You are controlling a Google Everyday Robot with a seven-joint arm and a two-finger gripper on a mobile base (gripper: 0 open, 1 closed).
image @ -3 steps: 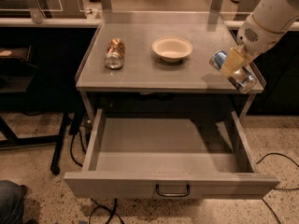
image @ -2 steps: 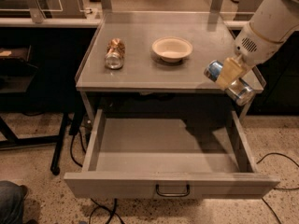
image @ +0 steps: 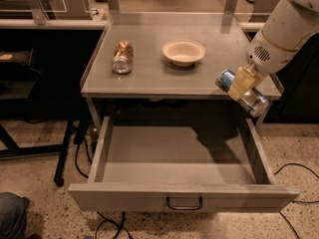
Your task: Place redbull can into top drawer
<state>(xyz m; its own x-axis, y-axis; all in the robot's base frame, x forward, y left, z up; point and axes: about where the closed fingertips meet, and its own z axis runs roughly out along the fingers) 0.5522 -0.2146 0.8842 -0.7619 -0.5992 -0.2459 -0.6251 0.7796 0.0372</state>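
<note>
The redbull can point(image: 227, 80) is blue and silver and lies sideways in my gripper point(image: 240, 86). The gripper is shut on it, with pale fingers point(image: 238, 83) across its middle. It hangs in the air at the front right corner of the tabletop, not yet above the top drawer point(image: 179, 159). The drawer is pulled fully out, its grey inside is bare, and its dark handle point(image: 184, 203) is at the front centre.
On the grey table point(image: 149, 76) a brown-gold can point(image: 122, 57) lies on its side at the left and a beige bowl point(image: 183, 52) stands at the middle. Cables run on the floor around the drawer. A dark stand is at the left.
My gripper has carried the redbull can only a little way, and it is still at the table's front right corner.
</note>
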